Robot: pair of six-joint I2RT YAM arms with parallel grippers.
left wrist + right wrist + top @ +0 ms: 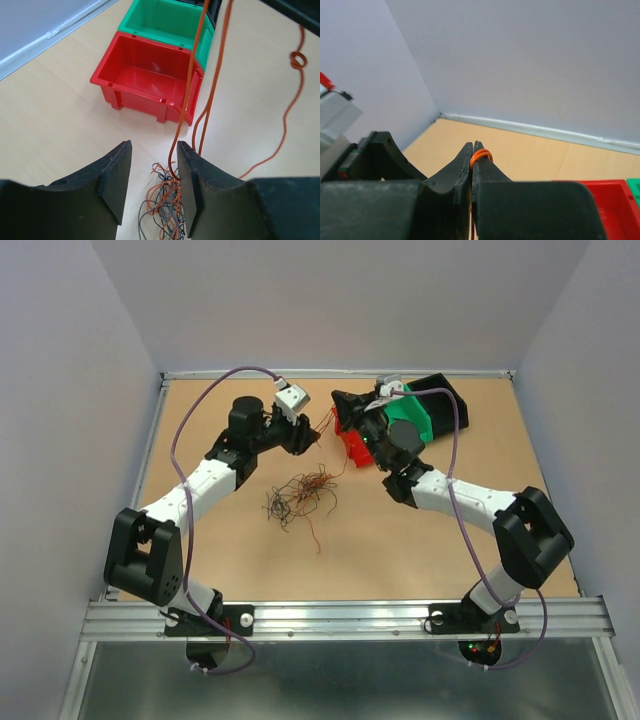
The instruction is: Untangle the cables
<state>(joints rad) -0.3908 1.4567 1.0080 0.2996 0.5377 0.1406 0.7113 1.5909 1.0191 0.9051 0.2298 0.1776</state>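
Observation:
The cables [300, 495] lie in a loose tangle of red-orange, black and dark strands in the middle of the table. It also shows in the left wrist view [167, 207], below the fingers. My right gripper [472, 150] is raised and shut on a loop of an orange cable [481, 154]; in the top view it [338, 402] is above the red bin. The orange cable [192, 75] hangs down to the tangle. My left gripper [154, 175] is open, with that strand running down just inside its right finger [192, 180]. In the top view it [312, 430] is above and behind the tangle.
A red bin [145, 75], a green bin [165, 20] and a black bin [450, 390] stand in a row at the back right. A single orange strand [292, 100] trails on the table to the right. Walls close in the back and sides.

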